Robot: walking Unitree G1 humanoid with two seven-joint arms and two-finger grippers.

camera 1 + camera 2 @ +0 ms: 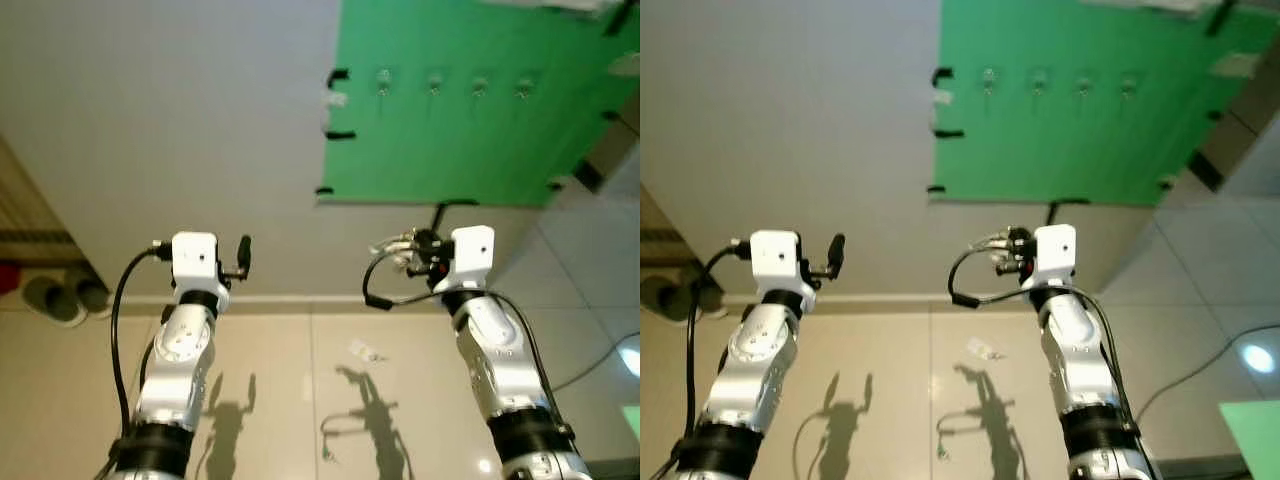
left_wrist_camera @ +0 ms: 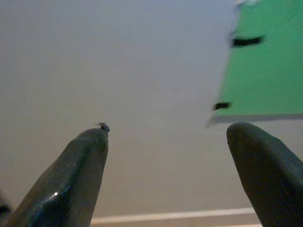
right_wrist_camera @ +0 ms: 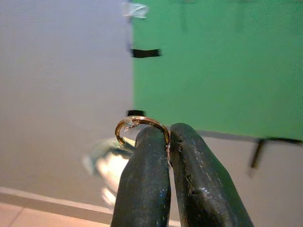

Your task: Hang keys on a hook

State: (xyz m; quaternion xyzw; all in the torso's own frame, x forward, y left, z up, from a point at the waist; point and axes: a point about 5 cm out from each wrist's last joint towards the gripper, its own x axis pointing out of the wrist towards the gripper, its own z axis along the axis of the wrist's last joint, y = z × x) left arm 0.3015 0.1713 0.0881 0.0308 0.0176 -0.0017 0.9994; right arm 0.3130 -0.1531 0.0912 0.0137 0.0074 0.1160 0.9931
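Right gripper (image 3: 168, 142): clamped tight on the key ring (image 3: 139, 124), raised toward the wall, likely to carry it to the hooks.
Keys (image 3: 106, 163): dangled blurred below the ring, left of the fingers.
Hooks (image 1: 433, 83): row on the green board (image 1: 450, 140), farther and higher than the ring, well apart.
Left gripper (image 2: 165, 156): spread wide, holding nothing, raised at left.

Two grippers are counted: the left gripper (image 1: 243, 256) and the right gripper (image 3: 166, 142). One key ring (image 3: 137, 124) is seen, with keys blurred and uncountable. One green sheet (image 1: 470, 110) is counted on the wall, with four hooks (image 1: 384, 80) in a row. Several black tape strips (image 1: 338, 76) are seen at its edges. Two slippers (image 1: 62, 295) are counted on the floor.
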